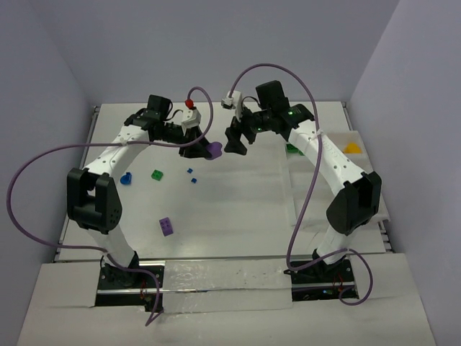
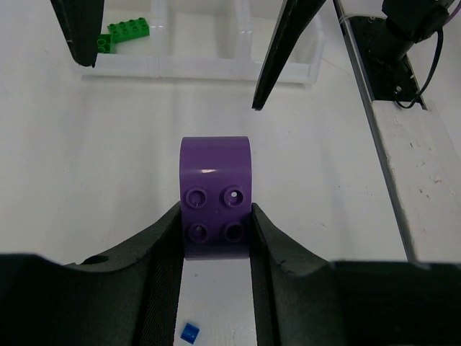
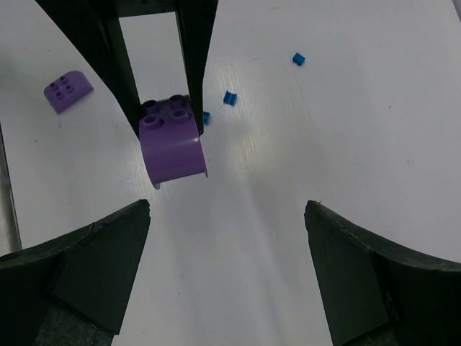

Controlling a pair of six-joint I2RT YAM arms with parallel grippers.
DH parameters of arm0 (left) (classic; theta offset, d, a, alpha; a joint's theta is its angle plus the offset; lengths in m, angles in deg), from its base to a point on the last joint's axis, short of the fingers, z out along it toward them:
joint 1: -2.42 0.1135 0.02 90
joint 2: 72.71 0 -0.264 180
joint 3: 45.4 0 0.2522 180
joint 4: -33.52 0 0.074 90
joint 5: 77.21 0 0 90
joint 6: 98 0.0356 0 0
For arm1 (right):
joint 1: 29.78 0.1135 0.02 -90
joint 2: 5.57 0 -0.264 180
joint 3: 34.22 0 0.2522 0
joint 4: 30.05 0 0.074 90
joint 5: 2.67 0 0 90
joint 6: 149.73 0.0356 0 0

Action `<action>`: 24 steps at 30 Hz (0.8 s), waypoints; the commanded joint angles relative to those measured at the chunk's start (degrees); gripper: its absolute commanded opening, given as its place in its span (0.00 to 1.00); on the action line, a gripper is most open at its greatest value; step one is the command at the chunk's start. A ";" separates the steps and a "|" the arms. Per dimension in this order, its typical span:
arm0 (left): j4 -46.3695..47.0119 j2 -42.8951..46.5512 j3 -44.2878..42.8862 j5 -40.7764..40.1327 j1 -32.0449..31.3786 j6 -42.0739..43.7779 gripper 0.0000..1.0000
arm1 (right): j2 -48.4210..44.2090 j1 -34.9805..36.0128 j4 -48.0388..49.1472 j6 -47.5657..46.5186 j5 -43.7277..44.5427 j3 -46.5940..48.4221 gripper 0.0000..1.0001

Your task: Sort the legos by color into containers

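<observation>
Left fingers pinch a purple brick above mid-table; my right gripper gapes empty, facing it. Tray holds a green brick. I judge most sorting undone, with loose bricks scattered.

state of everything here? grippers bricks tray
left gripper: shut on curved purple brick
right gripper: open, empty
curved purple brick: held, not in tray
second purple brick: loose on table
small green brick: loose on table
blue bricks: loose on table
tray: holds a long green brick, a yellow brick
</observation>
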 commanded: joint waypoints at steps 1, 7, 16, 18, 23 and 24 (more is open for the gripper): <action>-0.27 1.56 -0.46 3.73 -0.65 3.49 0.04 | 1.05 1.51 0.67 -0.97 -2.65 3.48 0.94; 2.72 2.84 1.38 4.07 -0.75 1.96 0.07 | 1.83 2.90 0.12 -0.95 -3.89 3.90 0.94; 4.13 3.20 1.32 4.78 -0.82 1.00 0.08 | 2.52 4.63 -1.26 -2.15 -5.70 4.31 0.92; 4.99 3.43 1.63 4.93 -0.82 0.21 0.08 | 2.44 4.79 -1.25 -2.38 -5.77 3.75 0.91; 7.61 4.20 2.42 5.38 -0.82 -1.77 0.08 | 3.01 5.06 -1.01 -2.05 -5.86 3.54 0.71; 7.80 4.30 2.58 5.31 -0.82 -1.84 0.08 | 3.05 5.13 -0.98 -1.89 -5.72 3.56 0.66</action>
